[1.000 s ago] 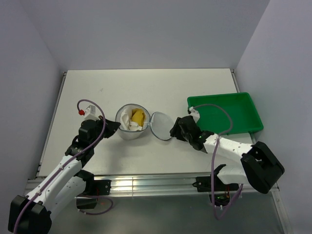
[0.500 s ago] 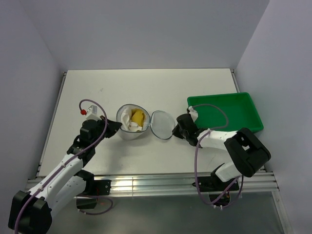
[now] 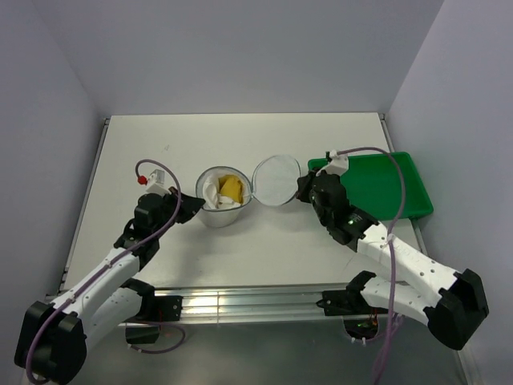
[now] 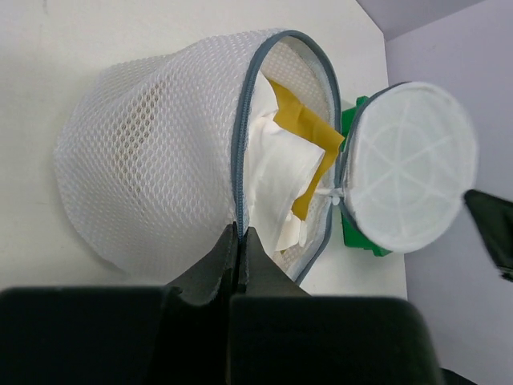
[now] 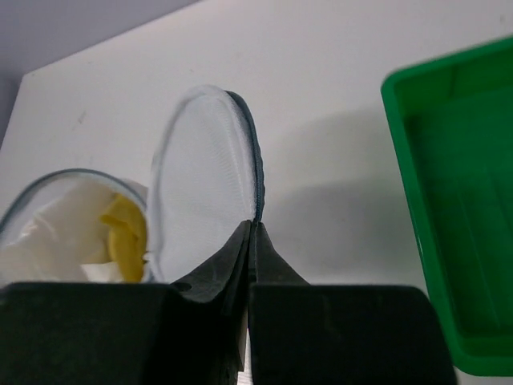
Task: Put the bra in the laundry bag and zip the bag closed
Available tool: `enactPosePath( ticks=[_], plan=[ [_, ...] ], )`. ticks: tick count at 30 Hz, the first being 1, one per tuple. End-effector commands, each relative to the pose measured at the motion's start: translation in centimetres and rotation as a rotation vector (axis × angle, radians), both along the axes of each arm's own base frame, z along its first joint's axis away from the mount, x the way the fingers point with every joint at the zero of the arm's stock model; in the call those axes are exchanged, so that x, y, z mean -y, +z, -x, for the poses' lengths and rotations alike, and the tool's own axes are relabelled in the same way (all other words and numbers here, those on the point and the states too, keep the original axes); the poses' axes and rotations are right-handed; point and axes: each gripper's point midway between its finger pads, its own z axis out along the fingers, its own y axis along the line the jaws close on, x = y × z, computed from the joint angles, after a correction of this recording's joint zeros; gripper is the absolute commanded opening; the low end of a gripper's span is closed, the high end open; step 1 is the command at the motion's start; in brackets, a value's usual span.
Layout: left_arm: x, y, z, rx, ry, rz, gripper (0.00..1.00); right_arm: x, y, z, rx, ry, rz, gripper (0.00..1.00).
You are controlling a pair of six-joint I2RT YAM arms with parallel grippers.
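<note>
The laundry bag, white mesh with a grey zipper rim, stands open mid-table. A white and yellow bra sits inside it. My left gripper is shut on the bag's near-left rim. The round lid flap stands lifted, tilted beside the bag's opening. My right gripper is shut on the flap's zipper edge. A small white pull tab shows at the hinge between bag and flap.
A green plastic tray sits at the right of the table, just behind my right arm. White walls close the table on the left, back and right.
My right gripper closed on the lid flap's edge and raised it from slanting down beside the bag to standing tilted. The left gripper kept its hold on the rim.
</note>
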Motion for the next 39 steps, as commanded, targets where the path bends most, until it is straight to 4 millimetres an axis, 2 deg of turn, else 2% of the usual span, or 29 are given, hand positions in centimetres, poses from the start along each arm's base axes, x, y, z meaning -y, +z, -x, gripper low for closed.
enactPosePath(
  ticks=[1,2,4,5,6,7,8,9,10,12,13,14,15,16,18,19,20,21,22,24,25,27,28,30,31,34,38,39],
  plan=[
    [1.8,4.1,-1.1,0.119,-0.061,0.041,0.0,0.7,4.9,0.7,0.082,-0.006,0.18,0.0],
    [2.6,4.3,-1.0,0.126,-0.082,0.04,0.0,0.0,6.8,0.6,0.101,0.011,0.196,0.0],
    [3.1,4.2,-1.5,0.118,-0.082,0.022,0.0,-1.4,8.5,0.8,0.124,0.058,0.256,0.0],
    [3.4,4.1,-1.5,0.115,-0.09,0.025,0.0,-3.6,9.7,1.0,0.138,0.115,0.269,0.0],
    [3.6,3.9,-1.7,0.12,-0.094,0.035,0.0,-4.7,10.2,1.0,0.142,0.147,0.299,0.0],
    [3.7,3.8,-1.7,0.118,-0.099,0.043,0.0,-6.7,12.1,1.4,0.172,0.189,0.289,0.0],
    [3.9,3.6,-1.8,0.113,-0.104,0.046,0.0,-8.7,10.9,0.8,0.145,0.228,0.333,0.0],
    [4.0,3.5,-1.8,0.114,-0.109,0.051,0.0,-10.1,10.9,0.6,0.141,0.259,0.359,0.0],
    [4.3,3.4,-1.8,0.113,-0.121,0.056,0.0,-13.3,10.8,0.4,0.129,0.307,0.382,0.0],
    [4.4,3.1,-1.8,0.107,-0.124,0.057,0.0,-16.5,10.2,0.1,0.105,0.346,0.427,0.0],
    [4.3,3.1,-1.9,0.109,-0.122,0.056,0.0,-19.3,9.2,-0.5,0.065,0.379,0.479,0.01],
    [4.3,2.8,-1.9,0.103,-0.121,0.055,0.0,-21.3,8.6,0.0,0.046,0.415,0.503,0.05],
    [4.3,2.6,-1.9,0.098,-0.12,0.051,0.0,-22.2,8.3,-0.1,0.022,0.415,0.516,0.11],
    [4.2,2.5,-2.0,0.097,-0.115,0.046,0.0,-23.3,8.1,-0.5,-0.002,0.425,0.534,0.24],
    [4.1,2.3,-2.0,0.099,-0.113,0.043,0.0,-23.2,8.8,-0.6,-0.005,0.417,0.506,0.44],
    [4.0,2.3,-2.0,0.1,-0.111,0.044,0.0,-22.4,9.7,-0.3,0.017,0.413,0.464,0.57],
    [4.0,2.2,-2.0,0.102,-0.111,0.045,0.0,-21.7,10.1,-0.3,0.023,0.419,0.432,0.62],
    [4.0,2.1,-1.9,0.102,-0.118,0.048,0.0,-20.4,10.4,-1.1,0.016,0.398,0.376,0.63],
    [4.0,2.2,-1.9,0.104,-0.12,0.051,0.0,-19.5,10.5,-0.4,0.014,0.439,0.302,0.64],
    [4.1,2.2,-2.0,0.105,-0.124,0.052,0.0,-17.7,10.0,-0.9,0.0,0.426,0.205,0.64],
    [4.0,2.2,-2.1,0.106,-0.12,0.052,0.0,-15.7,8.9,-1.5,-0.012,0.412,0.148,0.64],
    [3.8,2.2,-2.1,0.107,-0.116,0.049,0.0,-14.1,7.5,-2.0,-0.037,0.388,0.059,0.63],
    [3.7,2.2,-2.2,0.108,-0.107,0.047,0.0,-12.3,6.1,-3.0,-0.042,0.35,0.021,0.63],
    [3.4,2.3,-2.5,0.112,-0.097,0.042,0.0,-12.1,4.9,-3.1,-0.078,0.366,-0.078,0.63],
    [3.2,2.4,-2.7,0.116,-0.092,0.042,0.0,-10.9,3.9,-4.1,-0.08,0.332,-0.112,0.64],
    [2.8,3.0,-3.4,0.141,-0.074,0.049,0.0,-11.4,2.6,-4.2,-0.134,0.394,-0.288,0.71],
    [2.5,3.8,-4.1,0.173,-0.058,0.041,0.0,-12.9,1.6,-3.8,-0.153,0.456,-0.42,0.81],
    [2.4,3.8,-4.2,0.179,-0.055,0.038,0.0,-13.3,0.4,-3.3,-0.182,0.474,-0.446,0.85]
  ],
)
